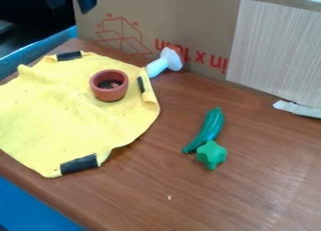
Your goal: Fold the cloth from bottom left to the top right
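Hanging apart from the yellow cloth, the tool is clenched or released, I cannot tell.

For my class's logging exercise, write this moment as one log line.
yellow cloth: spread out | fold: not made | pot: upright on cloth | long green toy: off cloth

Red print stands upside down on the brown cardboard behind the worktop; "in" and an "x" can be read in it, as in a size marking; a pale mushroom-shaped toy hides part of it, and the number is unclear; left of it, a red line-drawn box bears small marks, too small to read.
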Robot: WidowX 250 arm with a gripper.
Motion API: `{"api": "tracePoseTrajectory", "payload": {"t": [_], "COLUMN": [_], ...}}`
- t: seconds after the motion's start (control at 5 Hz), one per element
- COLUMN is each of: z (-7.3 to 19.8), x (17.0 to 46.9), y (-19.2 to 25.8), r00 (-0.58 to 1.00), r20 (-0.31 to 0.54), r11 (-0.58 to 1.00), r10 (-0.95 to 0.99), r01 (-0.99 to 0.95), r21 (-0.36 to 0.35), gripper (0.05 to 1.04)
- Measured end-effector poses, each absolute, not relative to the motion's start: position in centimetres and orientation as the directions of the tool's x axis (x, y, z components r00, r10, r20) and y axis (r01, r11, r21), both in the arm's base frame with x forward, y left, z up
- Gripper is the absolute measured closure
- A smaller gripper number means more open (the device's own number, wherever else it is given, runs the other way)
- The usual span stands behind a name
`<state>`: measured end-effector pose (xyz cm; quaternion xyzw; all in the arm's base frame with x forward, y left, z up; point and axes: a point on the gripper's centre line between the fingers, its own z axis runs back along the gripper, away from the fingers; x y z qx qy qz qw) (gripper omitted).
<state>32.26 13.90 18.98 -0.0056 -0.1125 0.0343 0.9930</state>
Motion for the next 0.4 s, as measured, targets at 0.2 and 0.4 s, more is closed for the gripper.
{"api": "tracePoseTrajectory", "payload": {"t": [0.2,0.4], "z": [17.8,17.5], "x": [32.3,32.1], "y": [13.9,15.0], "r00": [0.979,0.975], "r20": [0.191,0.197], "r11": [0.997,0.994], "r10": [0.074,0.105], "r01": [-0.069,-0.100], "r21": [-0.032,-0.034], "gripper": [0.082,0.082]}}
